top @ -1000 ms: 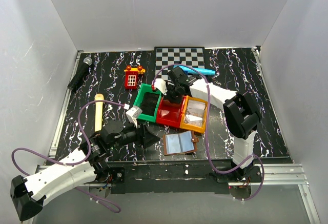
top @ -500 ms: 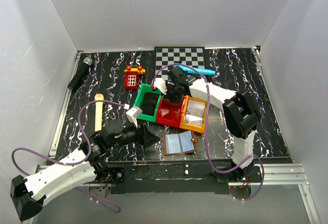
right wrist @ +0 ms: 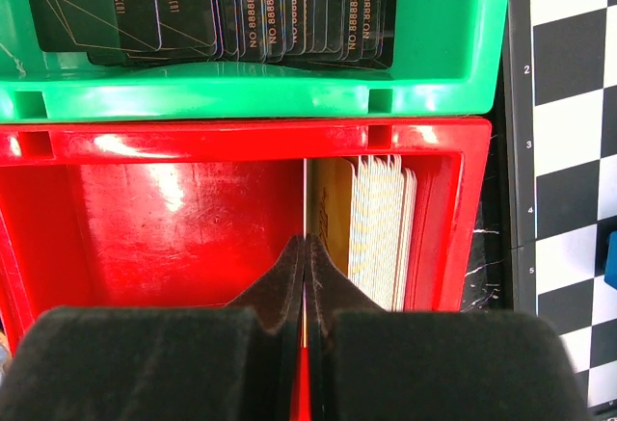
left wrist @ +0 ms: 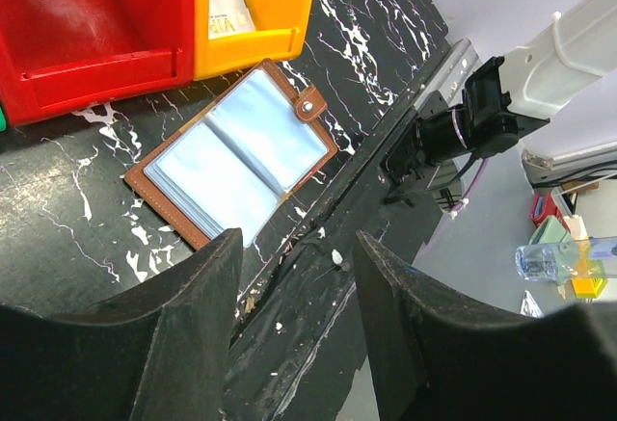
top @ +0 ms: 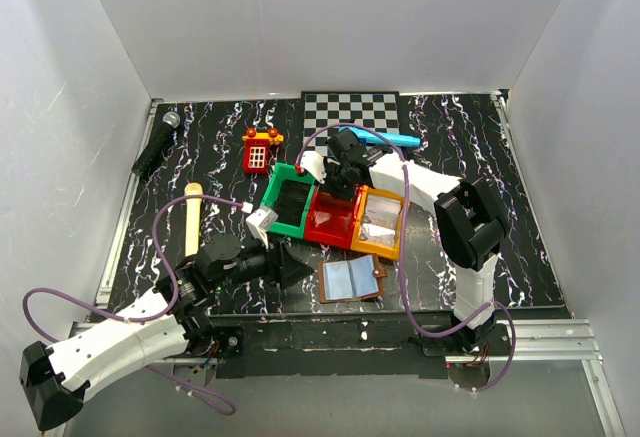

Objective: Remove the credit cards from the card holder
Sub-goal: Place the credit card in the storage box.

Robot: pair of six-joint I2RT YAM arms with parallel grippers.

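Note:
The card holder [top: 352, 279] lies open on the table near the front edge, brown with pale blue pockets; it also shows in the left wrist view [left wrist: 236, 151]. My left gripper [top: 298, 269] is open and empty just left of it, its jaws [left wrist: 294, 248] about half apart. My right gripper [top: 336, 189] hangs over the red bin [top: 328, 225]. It [right wrist: 306, 248] is shut on a thin credit card [right wrist: 306, 199] seen edge-on, held upright beside a stack of pale cards [right wrist: 381, 228] standing in the red bin [right wrist: 193, 209].
A green bin [right wrist: 289, 103] of dark cards sits to the left of the red one, an orange bin [top: 380, 222] to its right. A checkerboard [top: 350, 112], blue pen [top: 395, 140], red toy [top: 258, 152], microphone [top: 155, 145] and wooden handle [top: 192, 222] lie around.
The right gripper has shifted only slightly over the red bin. The left arm has barely moved.

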